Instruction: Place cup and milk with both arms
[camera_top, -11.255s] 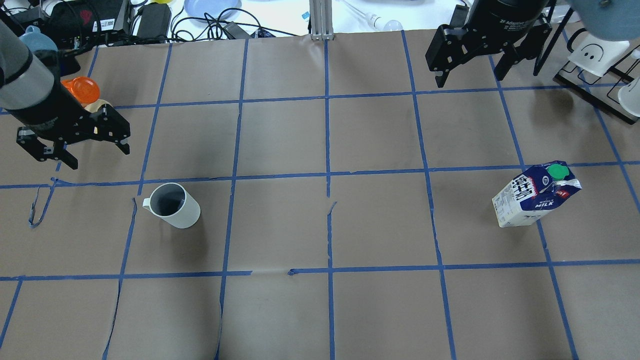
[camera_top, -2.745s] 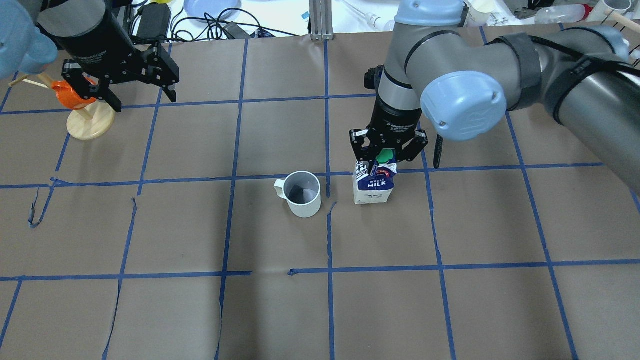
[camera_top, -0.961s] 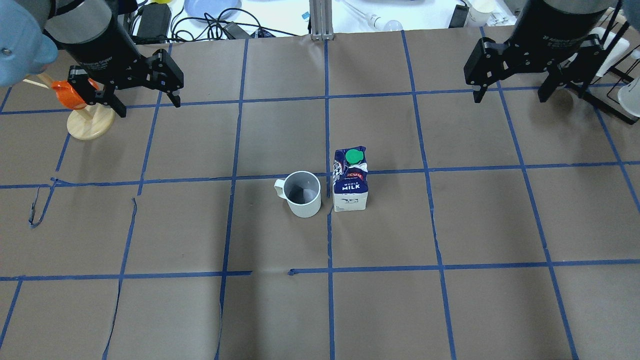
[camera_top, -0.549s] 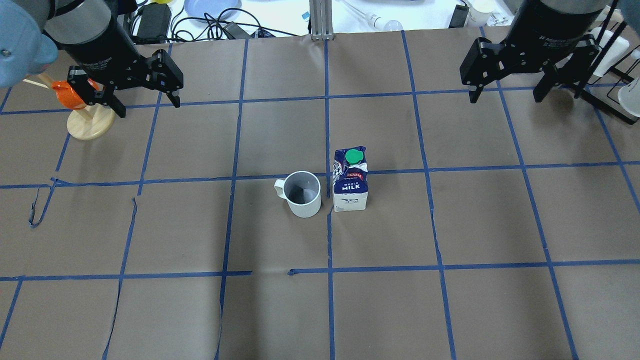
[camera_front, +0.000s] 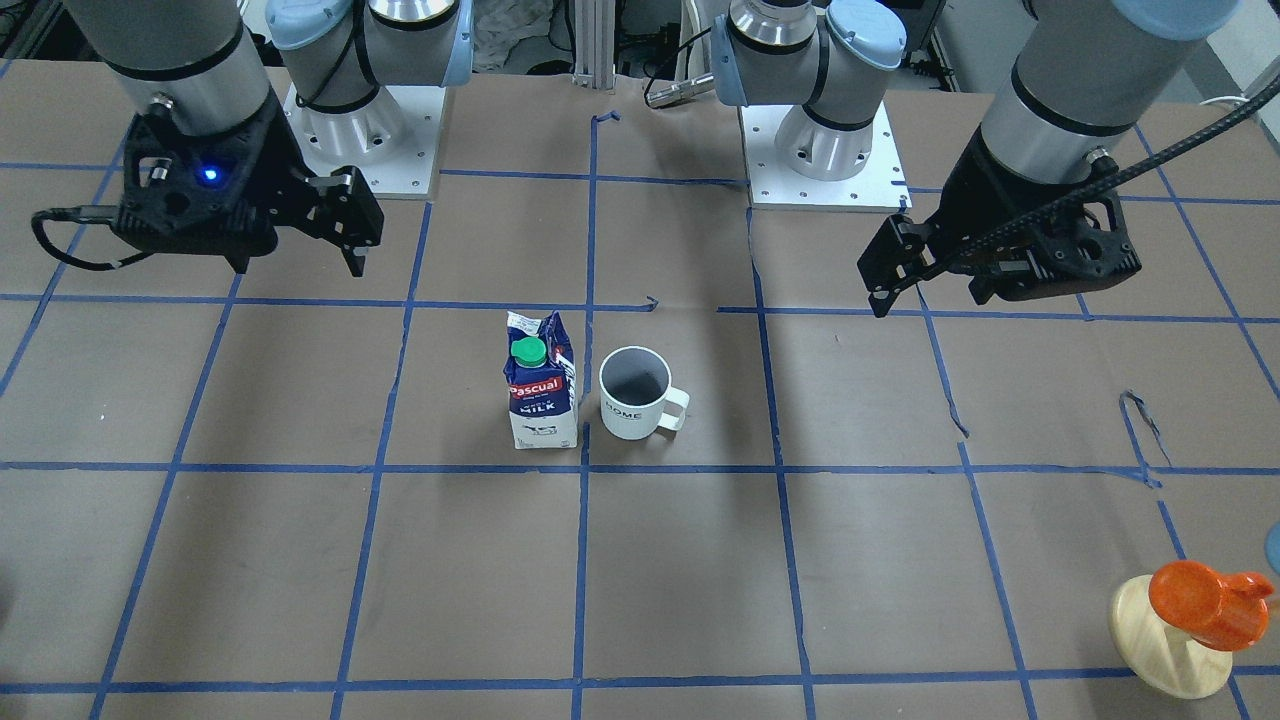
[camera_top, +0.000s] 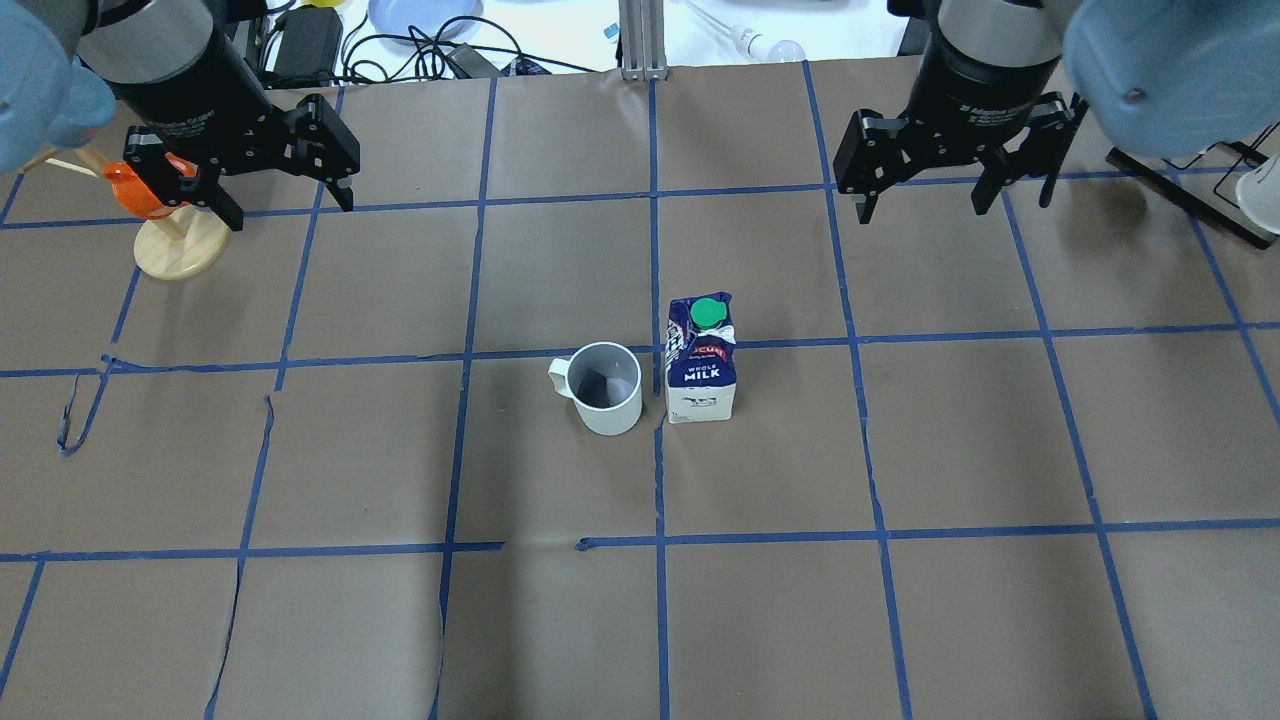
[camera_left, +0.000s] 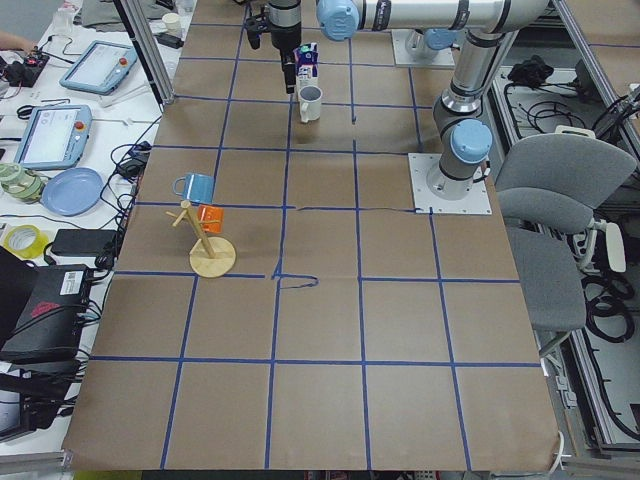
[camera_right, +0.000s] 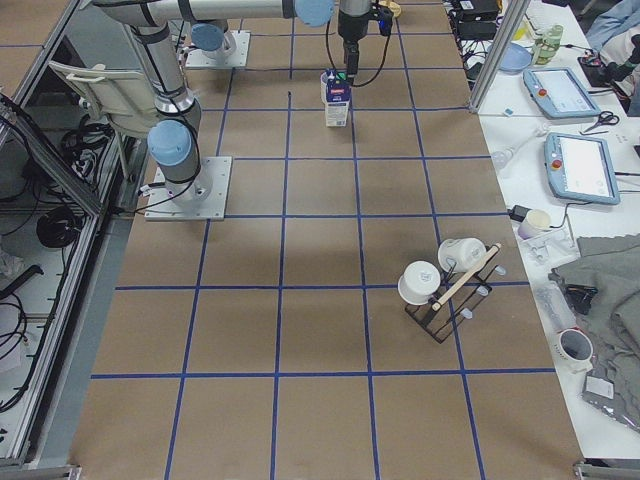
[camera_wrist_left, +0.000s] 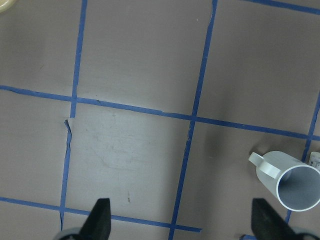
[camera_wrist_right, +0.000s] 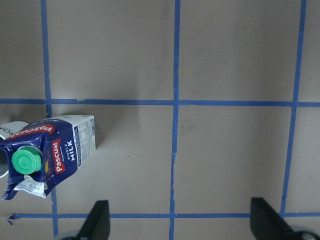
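The white cup (camera_top: 605, 392) with a dark grey inside stands upright at the table's middle, handle toward the left arm's side. The blue and white milk carton (camera_top: 702, 365) with a green cap stands upright right beside it, a small gap between them. Both also show in the front view, cup (camera_front: 636, 395) and milk (camera_front: 541, 395). My left gripper (camera_top: 288, 205) is open and empty, high over the far left. My right gripper (camera_top: 922, 208) is open and empty, high over the far right. The left wrist view shows the cup (camera_wrist_left: 292, 186); the right wrist view shows the milk (camera_wrist_right: 47, 152).
A wooden stand with an orange cup (camera_top: 180, 245) sits under the left gripper's outer side. A black rack with white cups (camera_right: 450, 285) stands at the far right. Cables and devices (camera_top: 400, 40) lie beyond the table's far edge.
The cup and milk went from the table's sides to its middle. The right gripper let go of the milk and pulled back, and has now shifted left. The left gripper moved and rose a little.
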